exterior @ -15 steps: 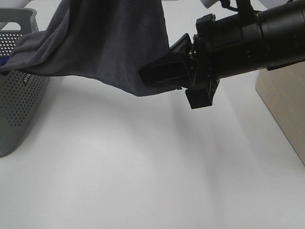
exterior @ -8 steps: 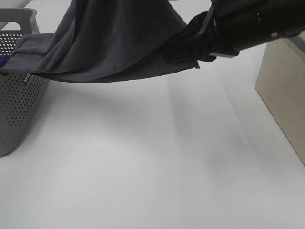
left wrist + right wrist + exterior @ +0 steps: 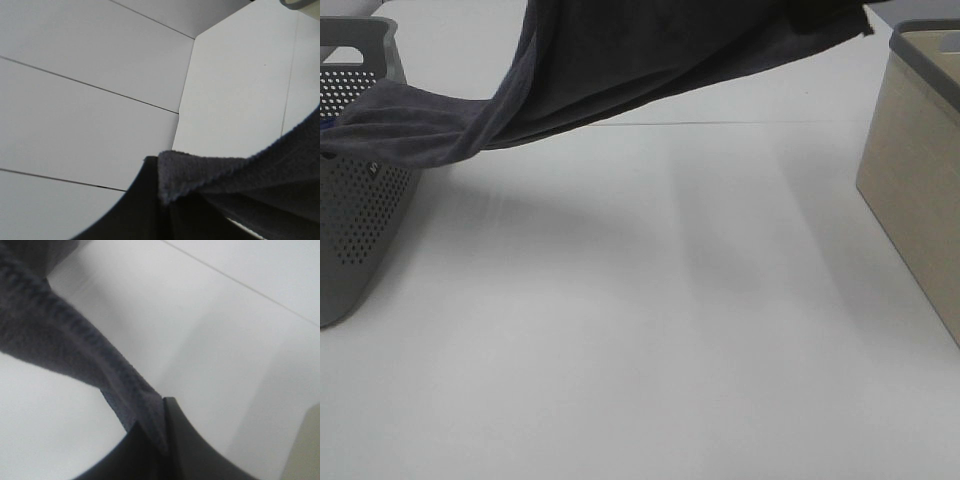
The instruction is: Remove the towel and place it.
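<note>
1. The towel [image 3: 620, 60] hangs clear of the tabletop [image 3: 640, 330], slung across the high view from 10 o'clock to 1 o'clock. Its low end lies bunched on the rim of the grey perforated basket [image 3: 360, 220] at 9 o'clock. Its high end runs out of view at the top.
2. The left pincer [image 3: 167, 215] has a hemmed corner of the towel caught between its dark fingers, so it is clamped on cloth.
3. The right pincer [image 3: 162, 450] is likewise closed on the towel. The stitched hem runs down into the narrow slit between its two fingers. Neither pincer can be made out plainly in the high view.
4. The towel looks soft and limp: it sags and folds between its supports and keeps no shape of its own. The terry pile should grip well rather than slip, and nothing about it is fragile. A cloth this large likely has some weight, and the end on the basket may drag at the rim.
5. The hemmed edge near the corners is the best hold, being thicker and firmer. Two holds well apart would keep it spread.
6. The beige bin [image 3: 920, 170] at 3 o'clock is probably where it goes. The trailing end must first lift off the basket.
</note>
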